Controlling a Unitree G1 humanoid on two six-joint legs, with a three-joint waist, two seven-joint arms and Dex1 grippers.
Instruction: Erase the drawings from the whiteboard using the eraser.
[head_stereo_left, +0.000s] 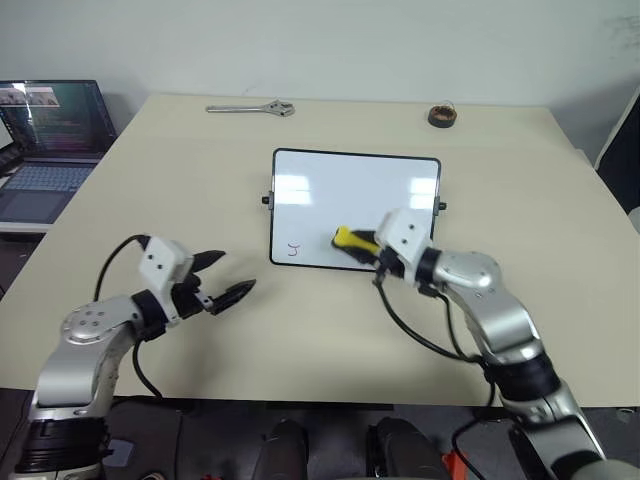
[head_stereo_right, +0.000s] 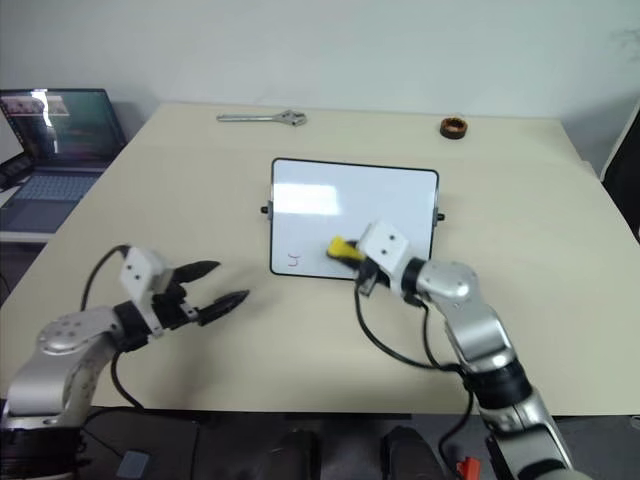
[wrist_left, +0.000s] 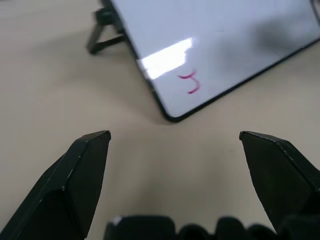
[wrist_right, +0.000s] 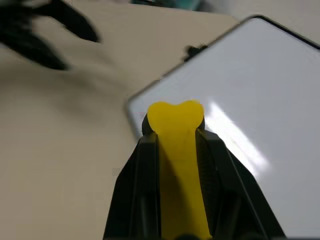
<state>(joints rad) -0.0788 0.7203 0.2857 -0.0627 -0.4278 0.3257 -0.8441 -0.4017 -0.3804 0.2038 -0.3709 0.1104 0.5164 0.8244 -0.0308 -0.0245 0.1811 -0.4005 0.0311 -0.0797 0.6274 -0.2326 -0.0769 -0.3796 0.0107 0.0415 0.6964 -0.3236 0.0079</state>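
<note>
A laptop (head_stereo_left: 52, 140) sits at the far left beside the table (head_stereo_left: 180, 170). The left gripper (head_stereo_left: 226, 280) hovers over bare tabletop, fingers spread apart. The whiteboard (head_stereo_left: 355, 190) lies mid-table, one red drawing (head_stereo_left: 293, 249) near its front-left corner. The right gripper (wrist_right: 175, 132) clamps the eraser (head_stereo_left: 354, 240) over the board's front edge.

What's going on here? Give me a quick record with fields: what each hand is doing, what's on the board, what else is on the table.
right gripper: shut on the eraser, over the whiteboard's near edge
left gripper: open, empty, beside the board
drawings: one red squiggle near the board's near-left corner
table extras: wrench, tape roll
off table: laptop
</note>
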